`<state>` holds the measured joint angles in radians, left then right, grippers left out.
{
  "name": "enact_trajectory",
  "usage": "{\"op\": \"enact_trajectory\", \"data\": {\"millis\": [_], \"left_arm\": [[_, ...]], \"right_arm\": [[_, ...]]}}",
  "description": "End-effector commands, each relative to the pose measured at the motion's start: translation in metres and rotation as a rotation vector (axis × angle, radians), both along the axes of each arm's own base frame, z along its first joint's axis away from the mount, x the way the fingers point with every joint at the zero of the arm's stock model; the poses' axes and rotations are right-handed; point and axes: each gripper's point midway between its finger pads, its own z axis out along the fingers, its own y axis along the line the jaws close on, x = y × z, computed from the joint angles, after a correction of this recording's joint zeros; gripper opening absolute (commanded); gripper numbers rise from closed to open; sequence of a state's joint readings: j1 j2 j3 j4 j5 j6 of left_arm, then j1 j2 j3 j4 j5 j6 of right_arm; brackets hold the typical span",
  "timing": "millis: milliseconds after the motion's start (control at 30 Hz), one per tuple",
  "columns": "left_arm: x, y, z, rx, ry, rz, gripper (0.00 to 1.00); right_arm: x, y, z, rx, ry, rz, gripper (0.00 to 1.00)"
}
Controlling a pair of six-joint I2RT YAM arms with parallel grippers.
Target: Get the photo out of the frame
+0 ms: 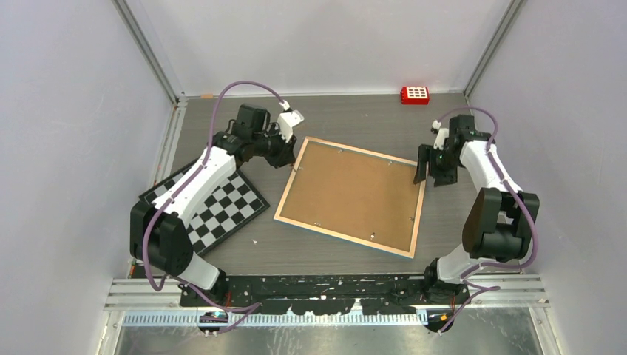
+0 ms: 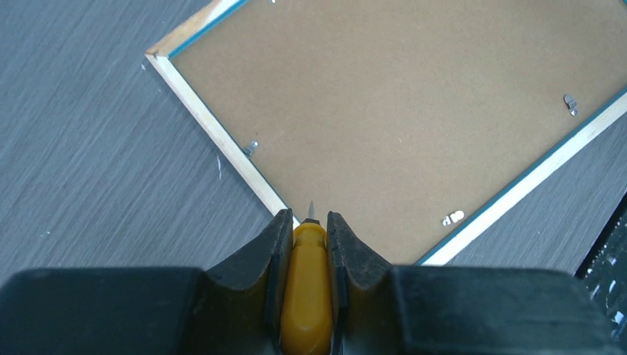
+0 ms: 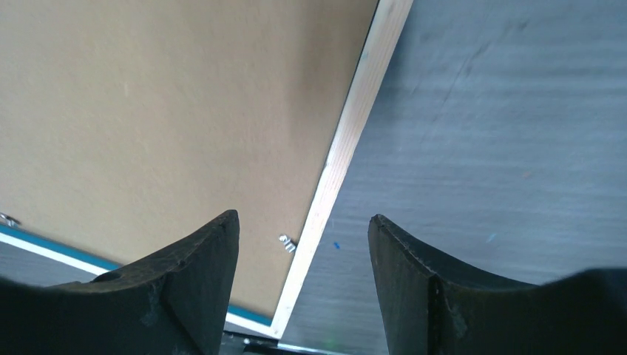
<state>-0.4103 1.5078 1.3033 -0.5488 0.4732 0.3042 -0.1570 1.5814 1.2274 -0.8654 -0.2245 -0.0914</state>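
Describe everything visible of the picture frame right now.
The frame lies flat, face down on the grey table, skewed to its edges. Back: brown fibreboard inside a light wood rim with a thin blue inner edge; small metal clips sit along the rim. The left end effector grips a yellow-handled pointed tool, tip at the left rim; the right end effector hangs open over the right rim.

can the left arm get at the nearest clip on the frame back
Probably yes: the left gripper holds the yellow tool, its tip by the frame edge, the clip just ahead, nothing between.
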Motion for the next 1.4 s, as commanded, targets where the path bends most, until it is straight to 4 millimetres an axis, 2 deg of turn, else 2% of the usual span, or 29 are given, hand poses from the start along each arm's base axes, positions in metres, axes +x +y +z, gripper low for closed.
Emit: {"op": "enact_trajectory", "data": {"millis": [0,200,300,433,533,633,733,800,933,1067,1367], "left_arm": [[0.015,-0.005,0.020,-0.045,-0.081,0.012,0.00],[0.027,-0.002,0.019,-0.015,-0.067,0.056,0.00],[0.018,-0.002,0.014,0.008,-0.004,0.026,0.00],[0.019,0.003,0.009,0.027,-0.013,0.046,0.00],[0.019,0.002,0.006,0.028,-0.005,0.038,0.00],[0.023,0.000,-0.001,0.049,-0.018,0.005,0.00],[0.029,-0.002,-0.007,0.071,-0.065,-0.049,0.00],[0.036,-0.004,-0.010,0.087,-0.097,-0.082,0.00],[0.050,-0.010,-0.012,0.105,-0.138,-0.126,0.00],[0.060,-0.014,-0.022,0.141,-0.141,-0.150,0.00],[0.081,-0.024,-0.042,0.241,-0.208,-0.165,0.00]], "right_arm": [[-0.013,0.002,0.000,-0.009,-0.017,-0.069,0.68],[0.004,-0.006,-0.039,-0.024,0.061,-0.143,0.65],[0.010,-0.006,-0.059,-0.013,0.110,-0.156,0.60],[0.002,-0.002,-0.079,0.008,0.187,-0.149,0.52],[-0.004,0.002,-0.086,0.023,0.221,-0.122,0.41],[-0.002,-0.001,-0.089,0.008,0.232,-0.069,0.24],[0.008,-0.007,-0.091,-0.013,0.226,-0.003,0.07],[0.019,-0.009,-0.092,-0.019,0.220,0.035,0.01],[0.034,-0.009,-0.088,-0.012,0.201,0.088,0.01],[0.042,-0.003,-0.087,-0.027,0.196,0.143,0.01],[0.038,0.006,-0.090,-0.008,0.207,0.149,0.01]]}}
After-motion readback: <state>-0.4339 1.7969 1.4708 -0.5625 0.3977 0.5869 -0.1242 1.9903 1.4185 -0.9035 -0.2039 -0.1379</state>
